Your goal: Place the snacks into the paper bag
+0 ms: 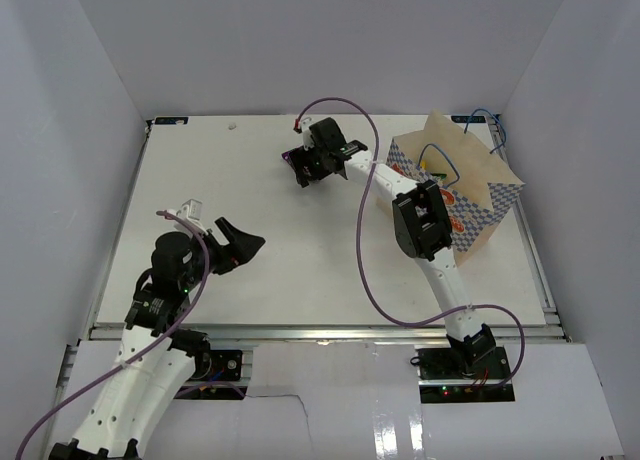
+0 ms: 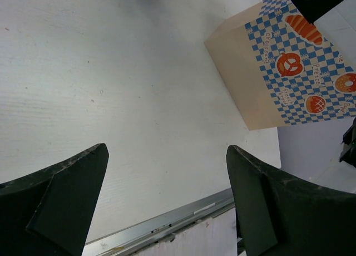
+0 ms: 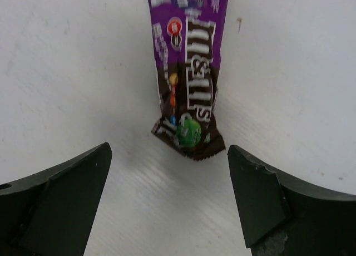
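A purple packet (image 3: 189, 72), crinkled at its lower end, lies upper centre. The right gripper (image 3: 168, 150) and left gripper (image 2: 167, 150) both gape, empty

White table (image 1: 300, 270), pale enclosure walls (image 1: 300, 40), metal rail (image 1: 330, 330) along its near edge, possibly aluminium.

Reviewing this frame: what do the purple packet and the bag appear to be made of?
The purple packet is likely thin plastic film: glossy, creased, with a crimped, serrated end seal. The paper bag looks like matte tan kraft paper on its side panel, folded to crisp edges. Its blue-white checkered front is printed and looks flat too, though a light coating cannot be ruled out.
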`<state>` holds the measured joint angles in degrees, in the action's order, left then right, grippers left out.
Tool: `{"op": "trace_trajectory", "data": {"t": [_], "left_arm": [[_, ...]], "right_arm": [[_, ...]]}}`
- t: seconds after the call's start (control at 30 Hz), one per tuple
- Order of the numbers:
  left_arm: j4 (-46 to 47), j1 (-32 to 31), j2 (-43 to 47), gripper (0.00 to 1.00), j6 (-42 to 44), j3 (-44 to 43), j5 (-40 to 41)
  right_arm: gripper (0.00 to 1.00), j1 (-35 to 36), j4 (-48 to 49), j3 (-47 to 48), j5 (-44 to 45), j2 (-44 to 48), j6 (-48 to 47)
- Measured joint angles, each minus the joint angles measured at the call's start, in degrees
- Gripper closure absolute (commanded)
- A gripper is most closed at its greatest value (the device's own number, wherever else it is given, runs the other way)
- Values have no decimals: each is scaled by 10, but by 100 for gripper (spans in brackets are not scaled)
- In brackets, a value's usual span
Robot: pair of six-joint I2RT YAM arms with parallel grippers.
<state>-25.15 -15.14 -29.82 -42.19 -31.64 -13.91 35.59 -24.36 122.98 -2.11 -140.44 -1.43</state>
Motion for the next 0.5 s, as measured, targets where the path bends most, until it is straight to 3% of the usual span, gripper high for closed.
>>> {"op": "trace_trajectory", "data": {"t": [0.3, 0.5], "left_arm": [[-47, 0, 16, 2, -18, -2, 15], [-54, 0, 17, 2, -26, -10, 18]], "right_arm": [[18, 0, 112, 38, 8, -37, 14], [24, 1, 125, 41, 50, -70, 27]]}}
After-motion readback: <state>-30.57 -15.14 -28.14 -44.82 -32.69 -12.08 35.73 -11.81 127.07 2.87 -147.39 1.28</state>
